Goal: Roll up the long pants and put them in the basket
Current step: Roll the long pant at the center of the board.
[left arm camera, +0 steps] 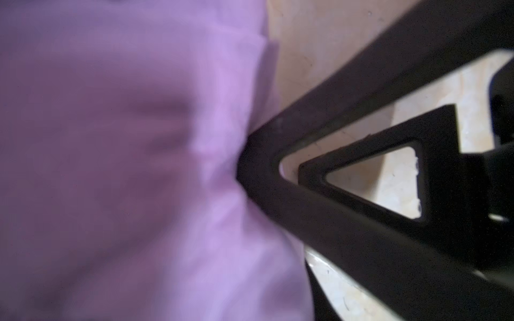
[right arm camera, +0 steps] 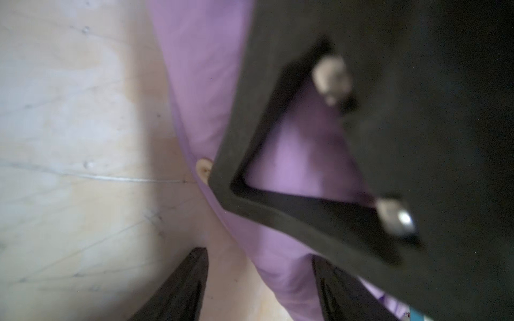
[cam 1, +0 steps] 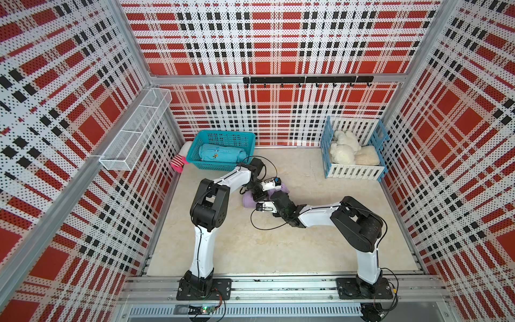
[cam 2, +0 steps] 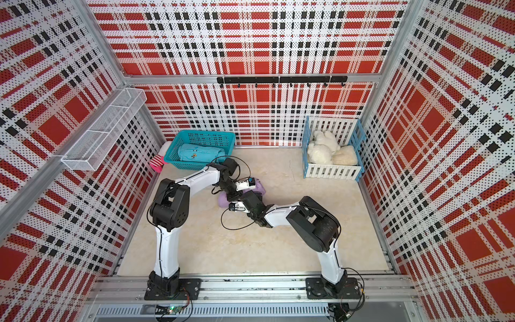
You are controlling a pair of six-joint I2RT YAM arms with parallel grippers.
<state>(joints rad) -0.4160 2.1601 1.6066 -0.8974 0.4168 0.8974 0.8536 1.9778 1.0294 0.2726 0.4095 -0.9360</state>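
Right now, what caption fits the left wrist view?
Left gripper pinching the lilac long pants on the beige table.

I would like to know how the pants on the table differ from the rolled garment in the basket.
The pants are lilac; the rolled garment is teal. The pants lie on the table; the garment lies in the basket. The pants look plain where they show; the garment bears a small print. Both are bundled cloth.

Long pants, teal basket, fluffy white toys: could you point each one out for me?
long pants (cam 1: 248, 201): in a top view, on the bundle's visible purple end.
teal basket (cam 1: 226, 138): in a top view, on its rear mesh wall.
fluffy toys (cam 1: 345, 141): in a top view, on a white plush body.
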